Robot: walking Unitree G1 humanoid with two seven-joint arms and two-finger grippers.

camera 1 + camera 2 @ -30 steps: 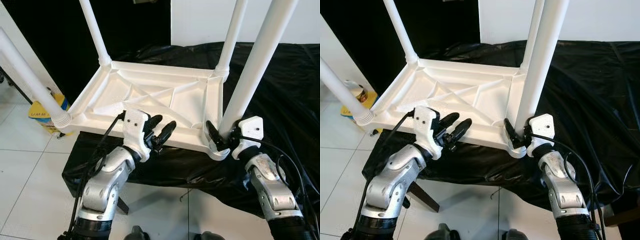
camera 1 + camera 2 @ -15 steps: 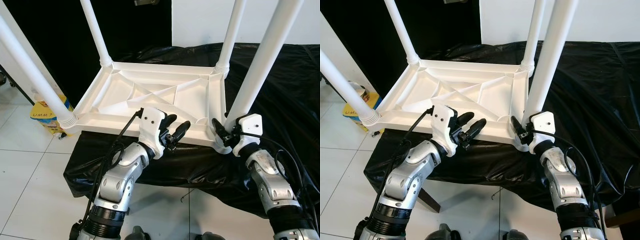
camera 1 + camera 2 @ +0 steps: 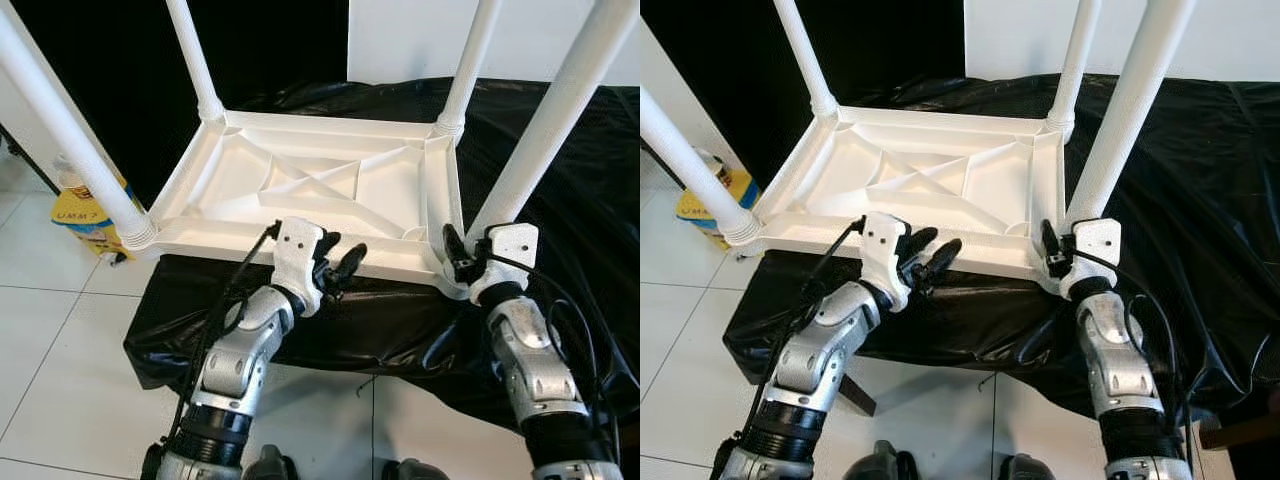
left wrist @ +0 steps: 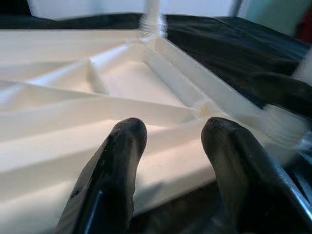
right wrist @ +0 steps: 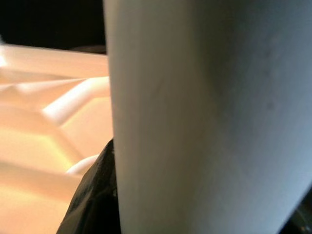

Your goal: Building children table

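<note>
A white plastic children's table [image 3: 250, 238] lies upside down on a black cloth, its four legs pointing up. My left gripper [image 3: 340, 268] is open at the table's near rim, and its two black fingers [image 4: 122, 146] hover just over that rim with nothing between them. My right gripper [image 3: 465, 256] is at the base of the near right leg [image 3: 560, 120], open around it. One black finger [image 5: 95, 195] stands off the leg, while the other is hidden behind it. The ribbed underside of the tabletop [image 4: 122, 78] faces up.
The black cloth [image 3: 570, 230] covers a low platform and hangs over its near edge. A yellow and blue container [image 3: 85, 215] stands on the white tile floor [image 3: 60, 330] to the left. A white wall [image 3: 420, 40] rises behind.
The whole picture has shifted, so the camera moved. My left gripper stays open by the near rim. My right gripper stays on the leg's base.
</note>
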